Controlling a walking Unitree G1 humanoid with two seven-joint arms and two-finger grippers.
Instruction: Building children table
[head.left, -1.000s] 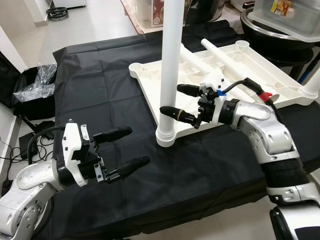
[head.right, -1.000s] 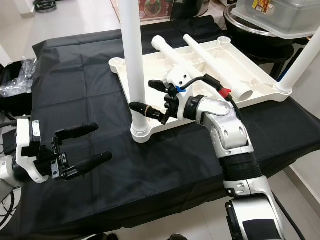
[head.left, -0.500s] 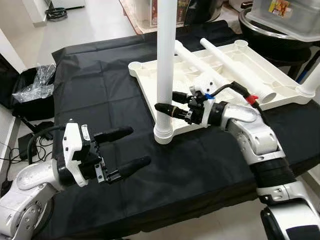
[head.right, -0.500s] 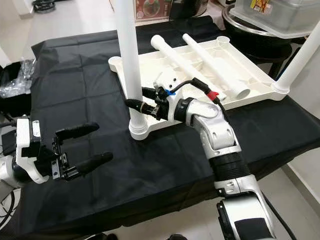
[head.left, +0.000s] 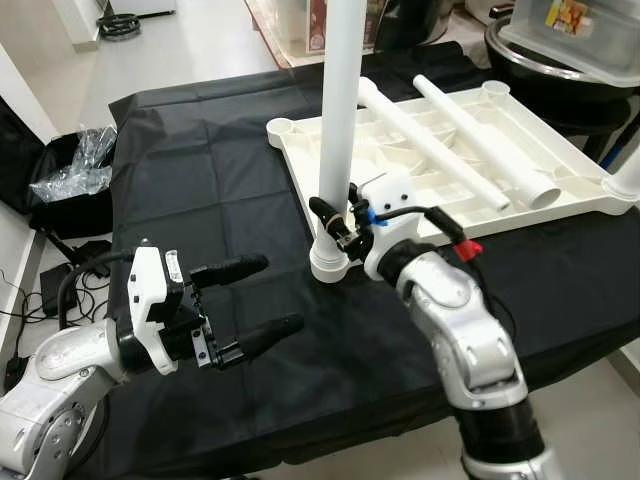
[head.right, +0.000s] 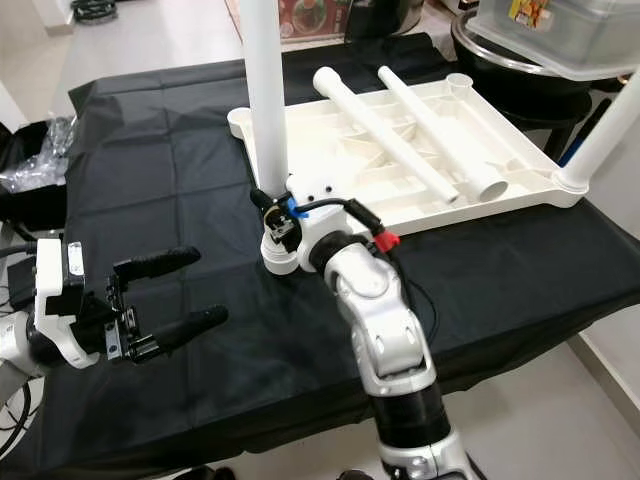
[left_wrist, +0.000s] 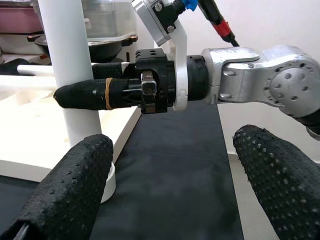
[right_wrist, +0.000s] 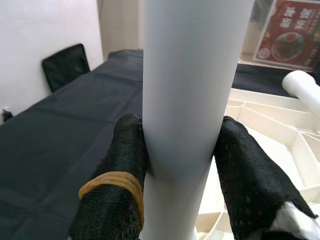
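A white plastic tabletop (head.left: 560, 170) lies upside down on the black cloth. One white leg (head.left: 337, 120) stands upright in its near left corner socket. My right gripper (head.left: 335, 222) is shut on this upright leg just above the socket; in the right wrist view both fingers (right_wrist: 122, 165) press its sides. Two loose legs (head.left: 430, 150) lie across the tabletop. Another leg (head.left: 625, 165) stands at the near right corner. My left gripper (head.left: 280, 292) hovers open over the cloth, to the left of and nearer than the socket, holding nothing.
The black-clothed work table (head.left: 200, 200) ends near my body at the front. A black bag with clear plastic (head.left: 70, 175) sits on the floor to the left. A clear storage box on a dark bowl (head.left: 565, 45) stands behind the tabletop at the right.
My right gripper moved left from beside the upright leg and shut around it near the base. The left gripper stayed open in place.
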